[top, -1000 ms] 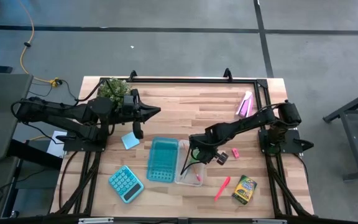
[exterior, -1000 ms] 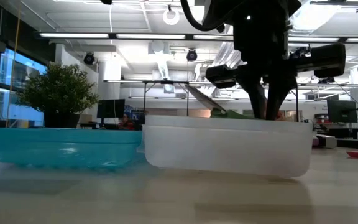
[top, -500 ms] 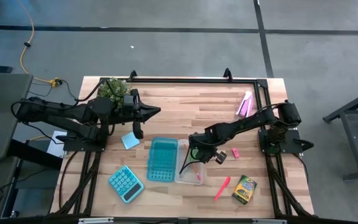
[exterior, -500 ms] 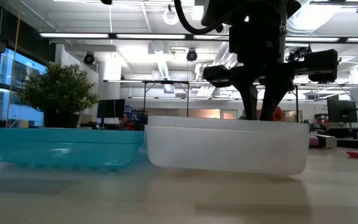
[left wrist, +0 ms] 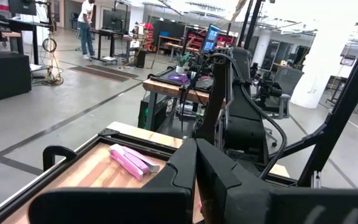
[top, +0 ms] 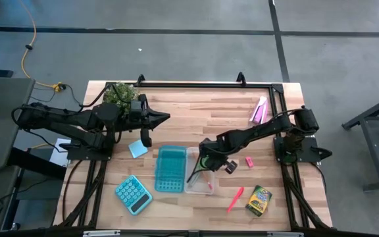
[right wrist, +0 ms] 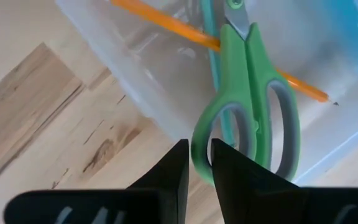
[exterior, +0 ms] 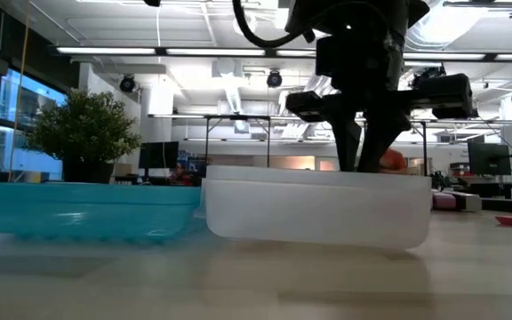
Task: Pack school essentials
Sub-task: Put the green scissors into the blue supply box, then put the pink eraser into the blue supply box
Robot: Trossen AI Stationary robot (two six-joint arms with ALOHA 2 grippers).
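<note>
**Scissors in the box, most supplies still out**

Since a second ago the right gripper (top: 207, 162) has slid a little along the clear box (top: 200, 186) and its fingers have parted slightly — now a narrow gap, nothing clearly gripped. Just ahead of them, the scissors (right wrist: 248, 93) lie in the box across an orange pencil (right wrist: 166, 26).

Left on the table, as far as visible: the marker (top: 235, 199), the crayon box (top: 258, 200), the eraser (top: 248, 162), the note pad (top: 137, 149), the calculator and the pink stapler.

A teal tray (top: 172, 169) touches the box. The left gripper (top: 164, 118) waits near the plant (top: 120, 93), shut and empty — so packing looks under half done.
</note>
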